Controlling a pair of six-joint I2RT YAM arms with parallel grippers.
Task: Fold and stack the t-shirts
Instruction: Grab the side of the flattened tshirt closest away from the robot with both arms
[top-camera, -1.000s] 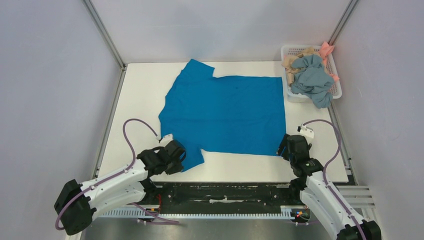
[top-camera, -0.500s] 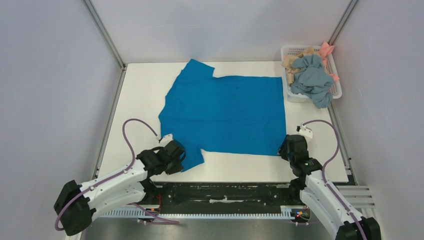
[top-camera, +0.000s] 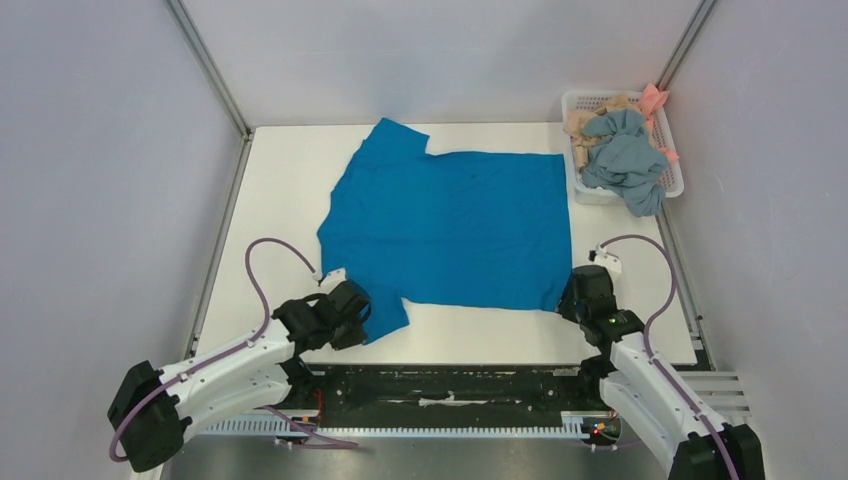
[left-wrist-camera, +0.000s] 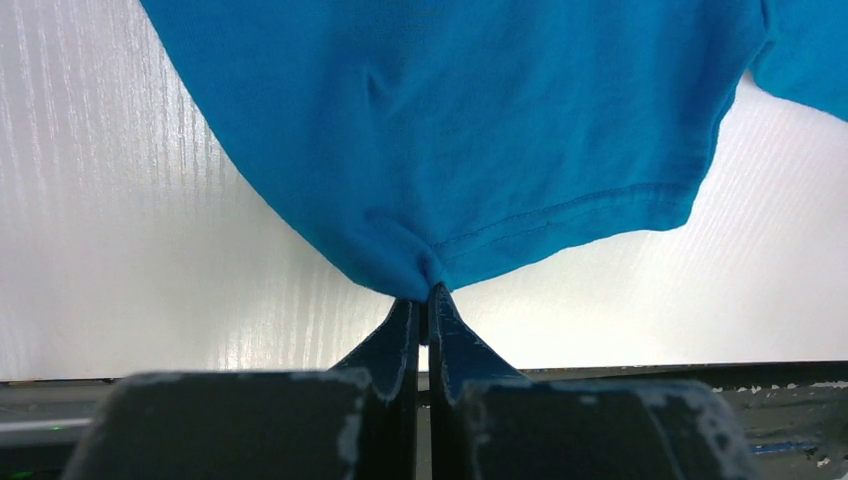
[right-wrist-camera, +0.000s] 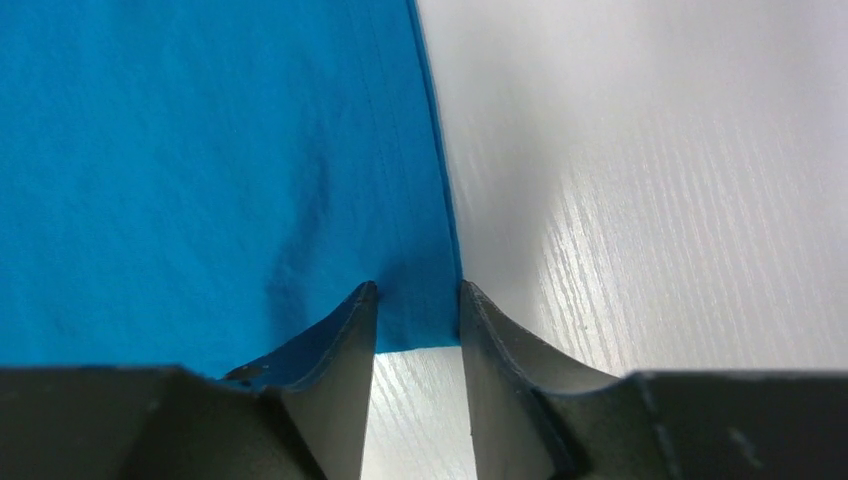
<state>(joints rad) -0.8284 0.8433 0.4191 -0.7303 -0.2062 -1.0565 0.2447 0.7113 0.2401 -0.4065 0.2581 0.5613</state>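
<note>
Shirt (top-camera: 450, 225) flat ahead of both claws
Left claw (left-wrist-camera: 425, 300) pinches the sleeve hem; right claw (right-wrist-camera: 418, 300) spread around the corner, thin bite, might slip out when lifting.

Robotics laboratory test cell: a white bench (top-camera: 280, 190) is boxed in on three sides by plain grey panels (top-camera: 100, 180) set in aluminium struts (top-camera: 208, 68). Two white-and-black robot arms, the left arm (top-camera: 235, 362) and the right arm (top-camera: 650, 385), are bolted along the bench's near edge, with purple cables (top-camera: 270, 240) looping from them. A blue t-shirt (top-camera: 450, 225) lies spread on the bench. A white plastic basket (top-camera: 592, 196) of clothes sits at its far right corner.
</note>
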